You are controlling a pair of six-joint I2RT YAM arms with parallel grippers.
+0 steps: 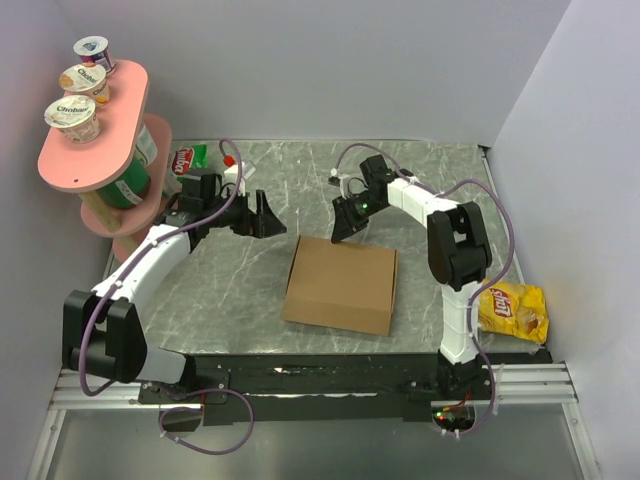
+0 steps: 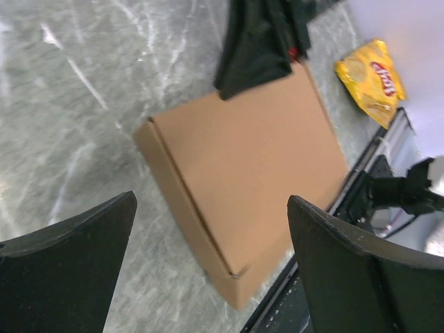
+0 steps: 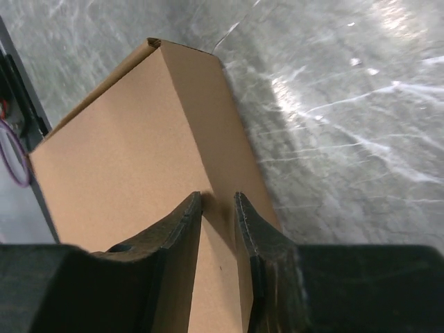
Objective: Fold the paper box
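Task object: the plain brown corrugated cardboard box (image 1: 340, 285), thin and square, lies flat with its lid down and its walls folded up.
Box position: it rests on the grey marbled table (image 1: 230, 290), roughly mid-table between the two arms and somewhat nearer the right arm's base, turned slightly askew to the table edges.
Left gripper (image 1: 266, 216): it hangs above bare table, beyond and to the left of the box's far left corner, apart from the cardboard.
Left gripper state: released, with the two black fingers (image 2: 69, 270) spread wide and nothing between them; in the left wrist view the box sits in the gap, further off.
Right gripper (image 3: 218, 201): it is at the box's far edge near the far left corner, pointing down at the cardboard.
Right gripper state: the black fingers (image 3: 257, 243) are drawn close with only a slim gap. The crease between lid and side wall runs into that gap. Whether they pinch the cardboard or merely hover at it cannot be told.
Right of the box: a crumpled yellow chip bag (image 1: 512, 310) lies by the right arm's base, well apart from the box.
Far left: a pink oval-topped shelf stand (image 1: 90, 150) carries three white yogurt cups (image 1: 72, 118) in a row.
Behind the left arm: a small green snack packet (image 1: 184, 160) lies near the stand.
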